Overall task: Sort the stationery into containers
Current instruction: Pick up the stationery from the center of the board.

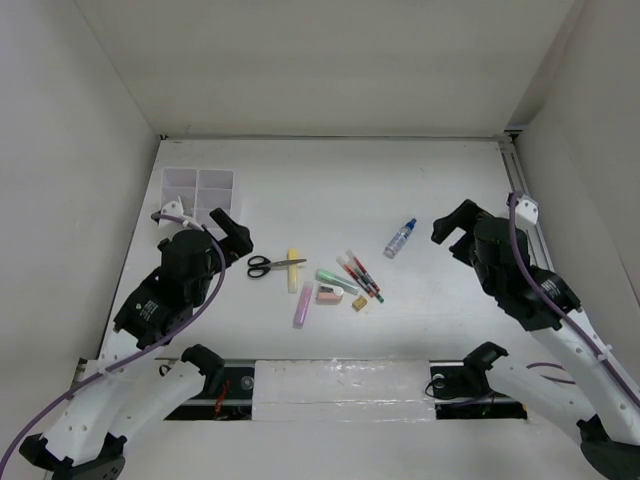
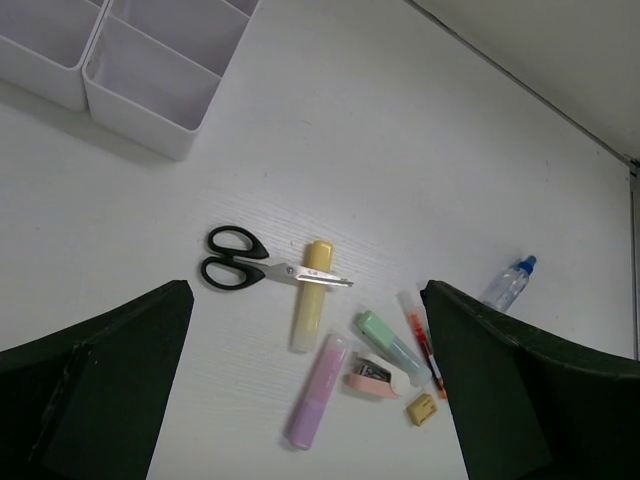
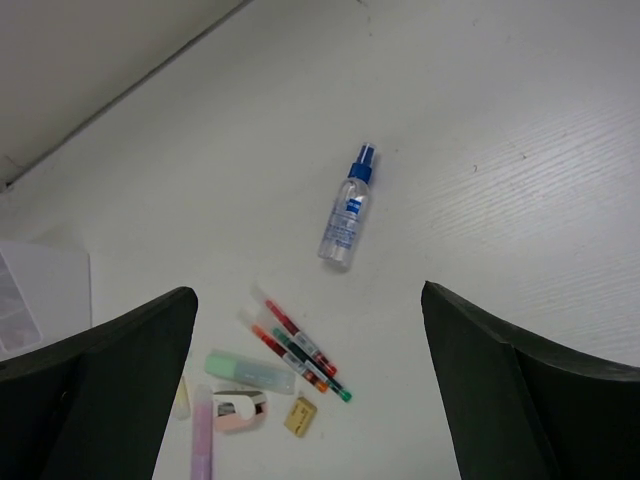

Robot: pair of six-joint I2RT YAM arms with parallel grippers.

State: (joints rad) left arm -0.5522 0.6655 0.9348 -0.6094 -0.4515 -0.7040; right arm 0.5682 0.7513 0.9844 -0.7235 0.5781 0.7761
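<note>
Plainly, the left gripper [image 1: 231, 230] is hovering with its jaws spread wide and nothing between them. The black-handled scissors [image 1: 272, 266] are lying just to its right, slightly nearer the bases. Their long axis is running left to right, handles toward this arm and blades crossing the yellow highlighter [image 1: 293, 270]. The organizer box [image 1: 200, 190] is sitting just beyond the gripper. The right gripper [image 1: 452, 230] is also hanging wide and empty, well apart from the scissors, so the left arm is looking better placed.
</note>
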